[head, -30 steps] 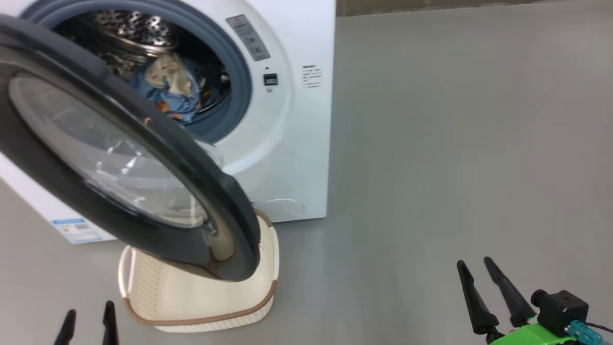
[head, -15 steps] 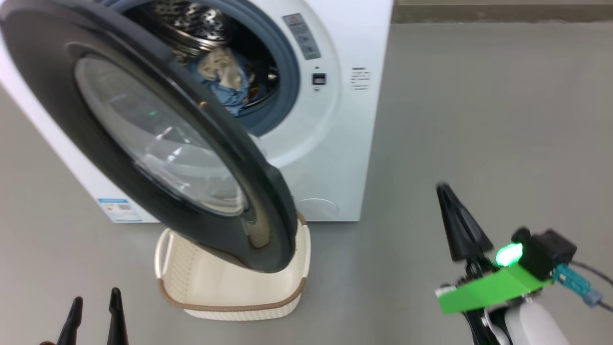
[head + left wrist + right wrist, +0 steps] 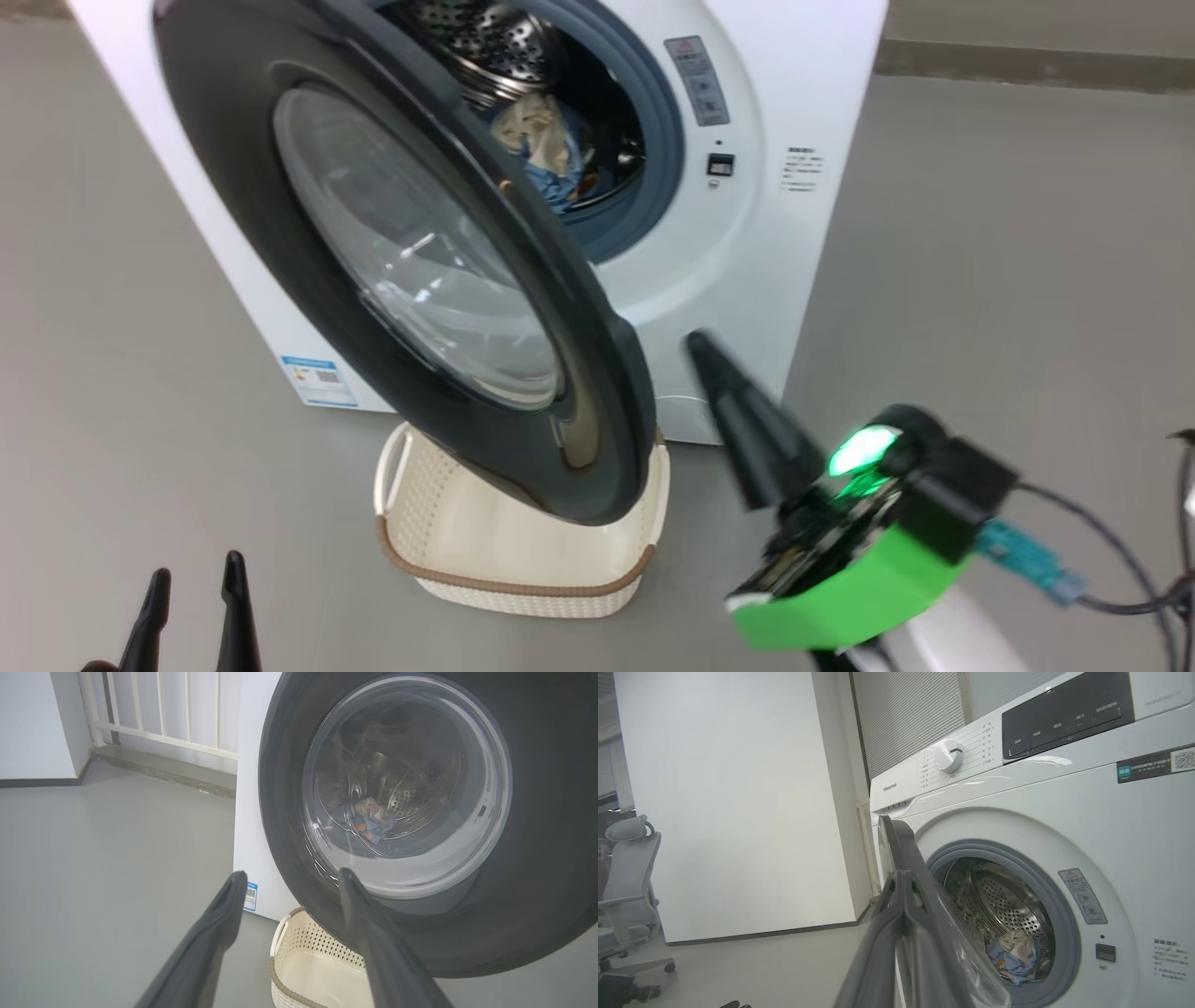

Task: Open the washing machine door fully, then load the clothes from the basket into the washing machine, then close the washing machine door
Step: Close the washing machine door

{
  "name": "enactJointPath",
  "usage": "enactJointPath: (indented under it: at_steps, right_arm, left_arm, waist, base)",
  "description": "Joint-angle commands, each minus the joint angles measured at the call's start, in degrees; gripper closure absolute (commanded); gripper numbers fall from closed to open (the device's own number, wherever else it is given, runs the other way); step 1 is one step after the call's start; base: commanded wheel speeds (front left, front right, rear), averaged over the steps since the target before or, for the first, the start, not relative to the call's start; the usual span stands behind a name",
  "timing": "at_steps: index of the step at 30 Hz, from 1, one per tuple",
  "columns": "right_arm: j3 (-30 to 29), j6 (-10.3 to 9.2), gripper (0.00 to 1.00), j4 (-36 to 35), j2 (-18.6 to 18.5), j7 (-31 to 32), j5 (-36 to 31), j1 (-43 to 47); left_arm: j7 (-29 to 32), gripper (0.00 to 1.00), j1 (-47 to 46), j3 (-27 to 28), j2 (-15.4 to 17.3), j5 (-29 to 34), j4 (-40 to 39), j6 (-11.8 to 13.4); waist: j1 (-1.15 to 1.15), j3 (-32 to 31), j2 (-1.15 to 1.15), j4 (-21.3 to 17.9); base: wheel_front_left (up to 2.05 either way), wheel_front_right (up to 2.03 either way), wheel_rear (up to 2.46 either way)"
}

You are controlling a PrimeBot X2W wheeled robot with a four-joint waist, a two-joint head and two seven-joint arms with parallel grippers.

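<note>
Evidently, the washing machine door (image 3: 420, 271) was judged rigid and slick, best pushed at its near right rim. The right gripper (image 3: 702, 347) was pressed together, the left gripper (image 3: 196, 569) spread.

The floor (image 3: 980, 233) is smooth, matt grey and runs unbroken across the room. The washing machine (image 3: 831, 93) stands square on it, a white box with its bottom edge flat on the grey. Just in front of the machine's lower front sits the basket (image 3: 523, 590), upright on the floor, with a cream perforated wall, a brown rim and its pale bottom showing; whether it touches the machine I cannot tell. Well apart from both, by the white wall (image 3: 738, 788), an office chair (image 3: 630, 868) rests on its castors. Past the machine's side a low grey kerb (image 3: 163, 767) rises from the floor beneath white railings (image 3: 187, 704).
</note>
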Motion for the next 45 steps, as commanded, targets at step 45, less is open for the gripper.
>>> enactJointPath:
  at_steps: [45]
  right_arm:
    - [-2.4,0.09,1.00,26.4,0.4,-0.3,-1.2,-17.1]
  left_arm:
    - [-0.4,0.00,-11.6,-4.2,0.0,-2.8,-1.1,-0.1]
  waist:
    - [0.00,12.9,0.00,7.4]
  base:
    - [0.00,0.00,0.00]
